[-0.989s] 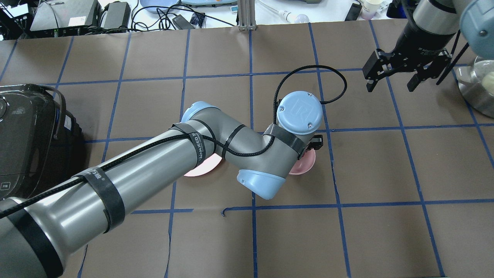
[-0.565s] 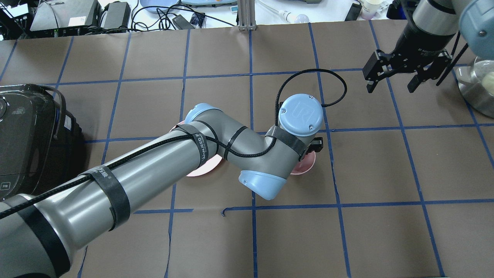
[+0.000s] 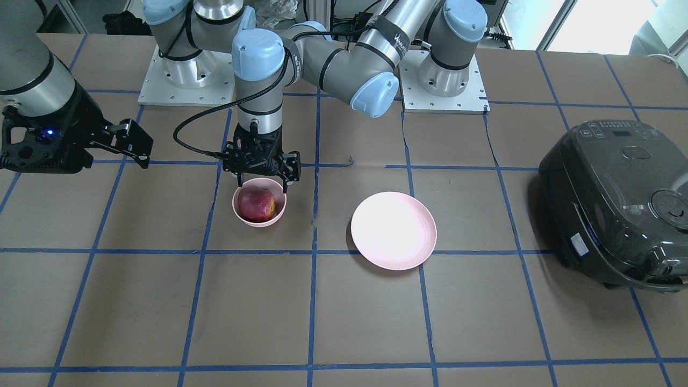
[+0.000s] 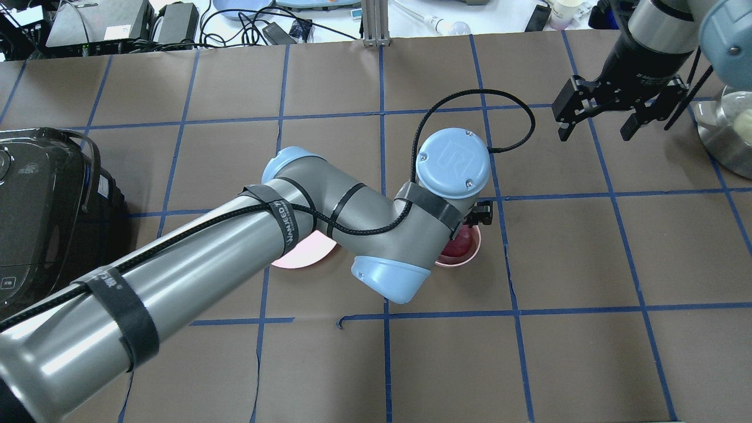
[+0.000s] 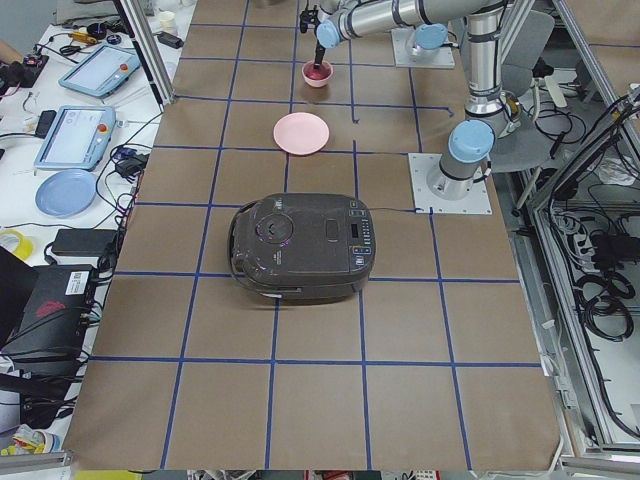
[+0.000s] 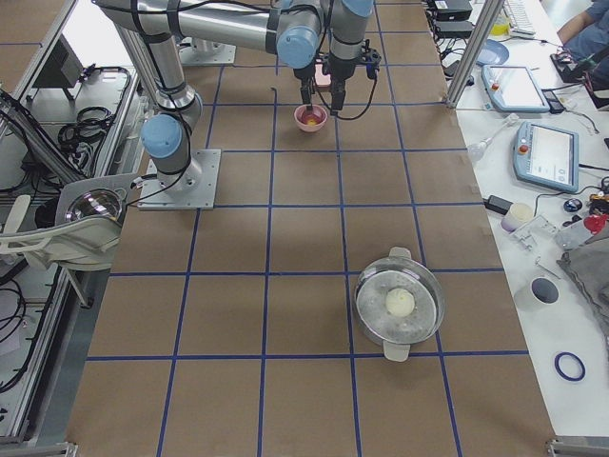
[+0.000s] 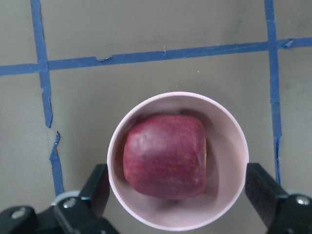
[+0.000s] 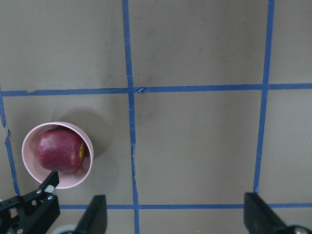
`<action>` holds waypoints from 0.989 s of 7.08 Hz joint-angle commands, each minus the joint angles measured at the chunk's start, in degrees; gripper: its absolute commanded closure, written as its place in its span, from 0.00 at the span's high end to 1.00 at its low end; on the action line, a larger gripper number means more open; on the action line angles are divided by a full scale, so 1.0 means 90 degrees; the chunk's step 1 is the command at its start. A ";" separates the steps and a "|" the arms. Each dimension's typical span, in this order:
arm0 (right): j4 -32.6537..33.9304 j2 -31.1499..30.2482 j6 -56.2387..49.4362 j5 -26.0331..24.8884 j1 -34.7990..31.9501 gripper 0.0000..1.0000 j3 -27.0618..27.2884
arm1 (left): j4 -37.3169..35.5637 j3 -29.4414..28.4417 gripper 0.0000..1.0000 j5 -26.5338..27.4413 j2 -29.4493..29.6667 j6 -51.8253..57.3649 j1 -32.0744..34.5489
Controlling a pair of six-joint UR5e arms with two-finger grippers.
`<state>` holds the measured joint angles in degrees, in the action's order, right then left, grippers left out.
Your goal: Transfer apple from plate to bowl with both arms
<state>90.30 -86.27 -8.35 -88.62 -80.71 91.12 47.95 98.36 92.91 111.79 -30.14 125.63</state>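
Observation:
The dark red apple (image 3: 257, 205) lies in the small pink bowl (image 3: 280, 212); it fills most of the bowl in the left wrist view (image 7: 165, 156). My left gripper (image 3: 262, 181) hangs open just above the bowl (image 7: 226, 161), one finger (image 7: 96, 187) on each side, not touching the apple. The wide pink plate (image 3: 393, 230) is empty beside the bowl and is partly hidden under my left arm in the overhead view (image 4: 302, 251). My right gripper (image 4: 594, 132) is open and empty, away from the bowl at the far right; its wrist view shows the apple (image 8: 59, 150) at the lower left.
A dark rice cooker (image 3: 613, 199) stands at the table's end on my left (image 4: 41, 200). A steel pot (image 6: 400, 303) with a pale ball in it stands at the right end (image 4: 725, 135). Brown paper with blue tape lines covers the table.
My left wrist has lifted and shifted a little, and its gripper has opened and let the apple go into the bowl under it. The right arm has hardly moved.

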 commanded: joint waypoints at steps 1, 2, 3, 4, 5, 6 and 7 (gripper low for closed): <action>0.0025 -0.0014 0.0000 -0.0016 -0.0007 1.00 -0.0007 | 0.0762 -0.0050 1.00 -0.0011 -0.0670 0.0493 -0.0713; 0.0015 -0.0053 0.0010 -0.0007 -0.0017 1.00 -0.0036 | 0.1220 -0.0050 1.00 -0.0001 -0.0983 0.1165 -0.1423; 0.0015 -0.0092 0.0135 0.0022 -0.0065 1.00 -0.0017 | 0.1679 -0.0060 1.00 -0.0011 -0.1324 0.1723 -0.2039; 0.0025 -0.0121 0.0678 0.0071 -0.0162 1.00 -0.0007 | 0.2254 -0.0118 1.00 -0.0021 -0.1685 0.2076 -0.2519; 0.0035 -0.0122 0.1157 0.0033 -0.0531 1.00 -0.0016 | 0.2763 -0.0302 1.00 -0.0108 -0.2008 0.2331 -0.3065; 0.0093 -0.0122 0.1520 0.0003 -0.0873 1.00 -0.0036 | 0.3406 -0.0739 1.00 -0.0360 -0.2214 0.2614 -0.3718; 0.0084 -0.0286 0.1543 -0.0016 -0.0915 1.00 -0.0036 | 0.4321 -0.1149 1.00 -0.0343 -0.2381 0.2975 -0.3918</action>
<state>90.93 -87.68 3.60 -88.52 -87.21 90.86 77.81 92.36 90.55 92.65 -7.18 94.51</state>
